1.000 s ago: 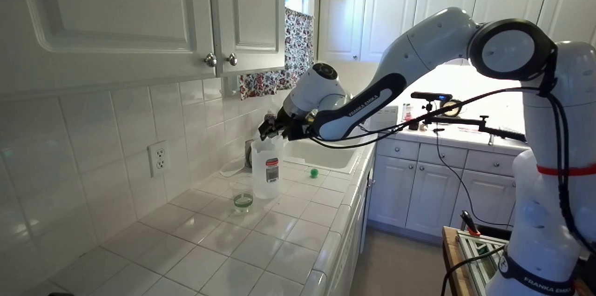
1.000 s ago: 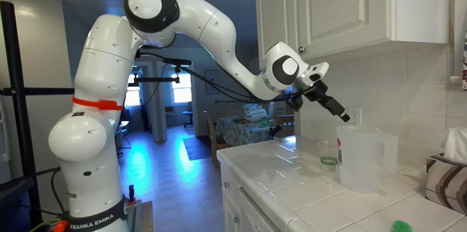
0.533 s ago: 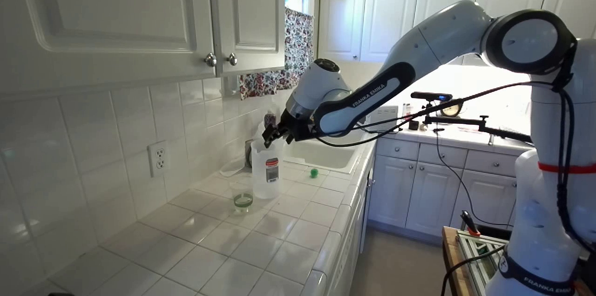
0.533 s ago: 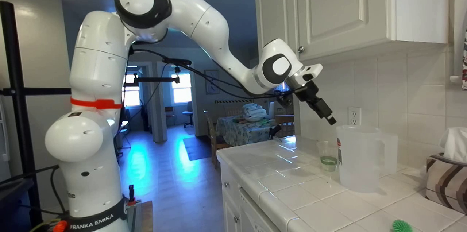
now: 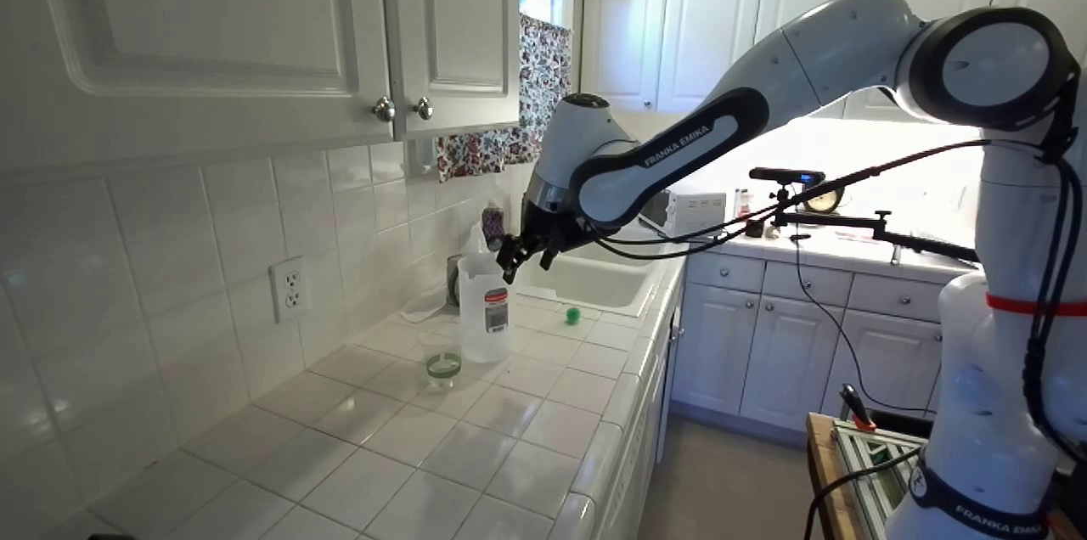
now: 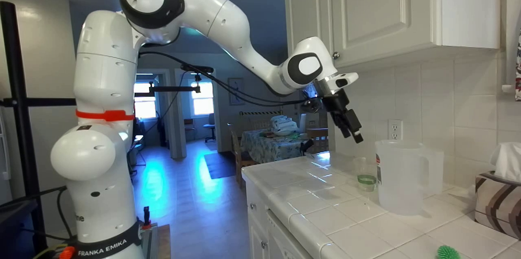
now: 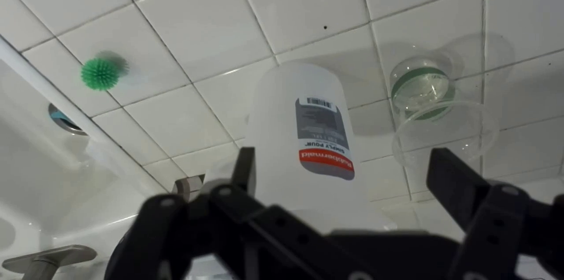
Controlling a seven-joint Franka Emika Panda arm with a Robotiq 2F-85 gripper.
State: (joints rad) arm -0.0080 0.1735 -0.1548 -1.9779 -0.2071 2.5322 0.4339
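A translucent white pitcher (image 5: 481, 332) with a red and grey label stands upright on the tiled counter; it also shows in the other views (image 6: 401, 181) (image 7: 277, 112). My black gripper (image 5: 526, 267) is open and empty, tilted downward, near the pitcher's top; in an exterior view (image 6: 353, 136) it is apart from the rim. In the wrist view the spread fingers (image 7: 343, 156) frame the pitcher's upper part without holding it. A clear plastic cup with a green band (image 7: 423, 90) stands beside the pitcher, also in both exterior views (image 5: 442, 368) (image 6: 366, 181).
A spiky green ball (image 7: 99, 74) lies on the counter near the white sink (image 5: 586, 281). A tissue box (image 6: 498, 206) stands behind the pitcher. Wall cabinets (image 6: 378, 10) hang above the counter. A wall outlet (image 5: 290, 289) is on the backsplash.
My gripper has drawn back from above the pitcher toward the robot's base and tipped more steeply downward. The arm's elbow has risen and moved back. The pitcher, cup and ball have not moved.
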